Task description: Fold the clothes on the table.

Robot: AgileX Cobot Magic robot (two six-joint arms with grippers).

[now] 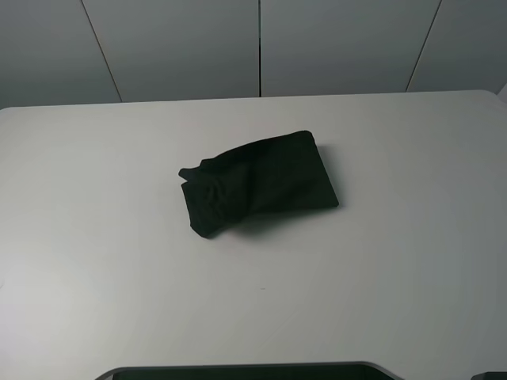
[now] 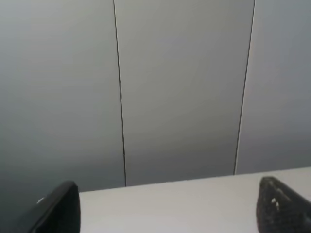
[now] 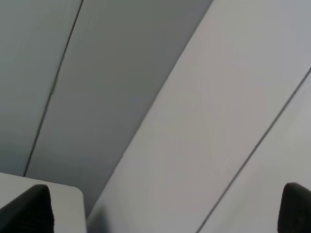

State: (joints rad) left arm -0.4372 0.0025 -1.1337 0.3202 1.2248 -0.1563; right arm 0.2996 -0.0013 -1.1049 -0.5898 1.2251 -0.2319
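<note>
A black garment [image 1: 257, 184] lies folded in a rough rectangle at the middle of the white table [image 1: 95, 237]; its left end is rumpled and uneven. Neither arm shows in the exterior high view. In the left wrist view my left gripper [image 2: 170, 209] is open and empty, its two fingertips [image 2: 58, 208] wide apart, facing the grey wall over the table's far edge. In the right wrist view my right gripper [image 3: 161, 210] is open and empty, fingertips [image 3: 26, 211] wide apart, facing the wall beside a table corner. The garment is out of both wrist views.
Grey wall panels [image 1: 261, 47] stand behind the table's far edge. A dark curved part of the robot base [image 1: 245, 370] shows at the near edge. Bare white tabletop surrounds the garment on every side.
</note>
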